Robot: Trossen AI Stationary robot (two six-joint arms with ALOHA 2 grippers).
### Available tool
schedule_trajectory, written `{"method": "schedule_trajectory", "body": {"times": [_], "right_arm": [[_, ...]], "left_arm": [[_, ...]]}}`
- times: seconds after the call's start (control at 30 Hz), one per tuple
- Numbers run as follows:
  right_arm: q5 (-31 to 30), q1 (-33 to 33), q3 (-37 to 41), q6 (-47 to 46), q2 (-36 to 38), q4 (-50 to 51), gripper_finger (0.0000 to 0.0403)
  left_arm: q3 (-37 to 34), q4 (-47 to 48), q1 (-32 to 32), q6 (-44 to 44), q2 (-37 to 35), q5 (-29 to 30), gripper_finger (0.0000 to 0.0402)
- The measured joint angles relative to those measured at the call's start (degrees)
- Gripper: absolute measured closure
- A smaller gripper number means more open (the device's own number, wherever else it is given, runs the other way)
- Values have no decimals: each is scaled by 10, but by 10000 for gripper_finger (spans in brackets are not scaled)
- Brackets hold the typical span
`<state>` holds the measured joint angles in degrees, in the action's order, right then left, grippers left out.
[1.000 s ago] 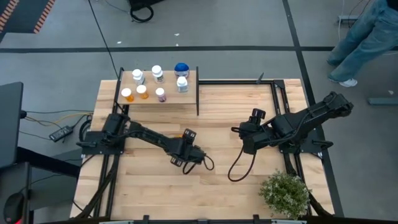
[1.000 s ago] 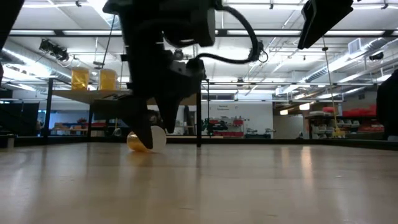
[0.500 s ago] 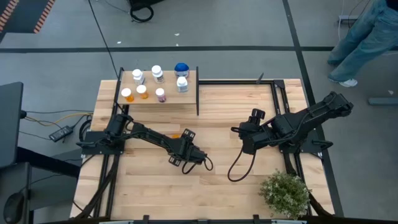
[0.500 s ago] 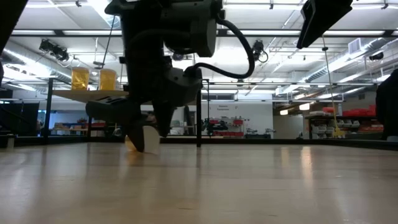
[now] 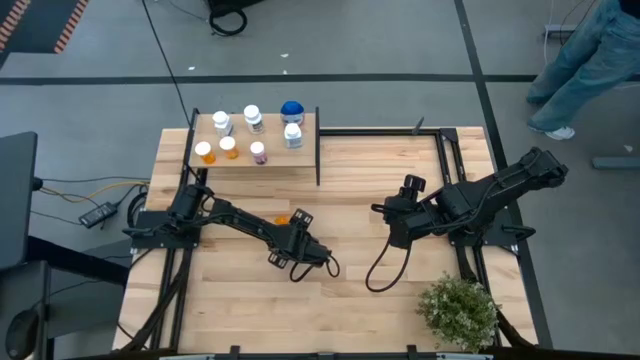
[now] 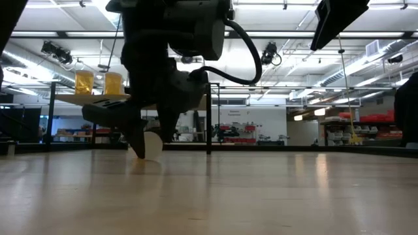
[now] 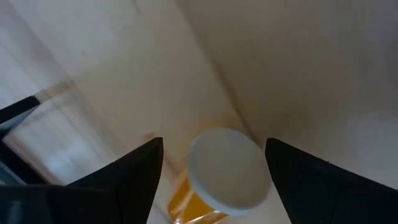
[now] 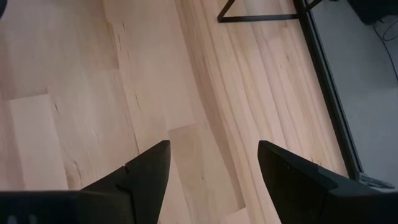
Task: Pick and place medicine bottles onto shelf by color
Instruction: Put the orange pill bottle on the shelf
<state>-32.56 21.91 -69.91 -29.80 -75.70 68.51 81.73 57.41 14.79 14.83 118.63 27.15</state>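
A white-capped orange medicine bottle [image 7: 217,177] lies on its side on the table near the middle [image 5: 282,218]. My left gripper [image 7: 214,143] points down over it, open, with one finger on each side of the cap; whether a finger touches it, I cannot tell. In the low view the cap [image 6: 152,145] shows between the dark fingers. The shelf [image 5: 275,165] stands at the far left and carries several bottles upright: orange [image 5: 204,150], pinkish [image 5: 258,152], white [image 5: 252,117] and blue-topped [image 5: 291,110]. My right gripper [image 5: 396,222] waits open above the table's right half [image 8: 213,149].
A green potted plant [image 5: 458,310] stands at the near right corner. A black cable [image 5: 385,265] loops from the right arm above the boards. A black frame [image 5: 445,150] runs along the far right. A person [image 5: 590,60] stands on the floor beyond the table.
My left gripper has moved a little toward the table's left edge, staying low over the lying orange bottle with its fingers open. My right arm has kept still.
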Motion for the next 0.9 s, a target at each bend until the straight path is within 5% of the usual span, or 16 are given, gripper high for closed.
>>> {"method": "schedule_trajectory", "body": {"times": [0.9], "right_arm": [[0,0,0,4,0,-1,152]], "left_arm": [[2,19,4,54,36,28,148]]}}
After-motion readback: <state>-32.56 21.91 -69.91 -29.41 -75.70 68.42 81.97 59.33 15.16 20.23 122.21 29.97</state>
